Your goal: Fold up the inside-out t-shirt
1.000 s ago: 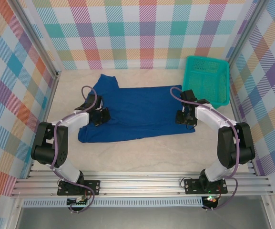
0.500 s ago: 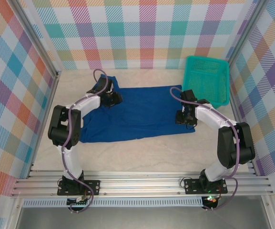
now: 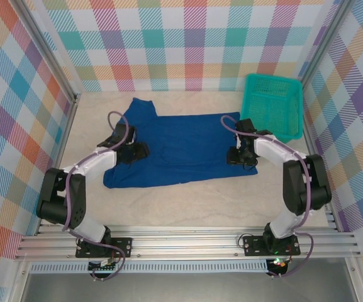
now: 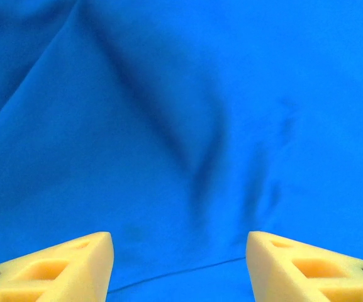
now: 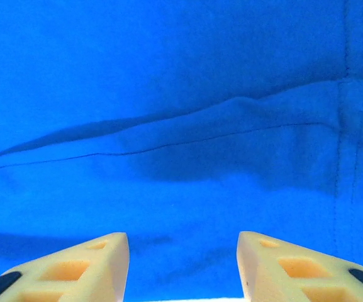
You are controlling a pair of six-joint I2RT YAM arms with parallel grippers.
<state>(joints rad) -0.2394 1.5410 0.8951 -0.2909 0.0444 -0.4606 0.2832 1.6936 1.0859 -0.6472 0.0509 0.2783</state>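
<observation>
Folding looks midway: left claw (image 3: pixel 136 151) and right claw (image 3: pixel 236 156) hover released over the inside-out t-shirt (image 3: pixel 181 148), so next comes gripping an edge

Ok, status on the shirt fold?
Left pincer open over the blue t-shirt, left side. Right pincer open over its right edge. Shirt lies spread on the table, ungripped. Teal mesh basket sits beyond the right corner, not obstructing.

Yellow jaws of the right gripper (image 5: pixel 182 259) stand parted over a royal-blue cotton t-shirt (image 5: pixel 168 75). A long fold crosses the cloth, and a stitched seam runs down at right.
</observation>
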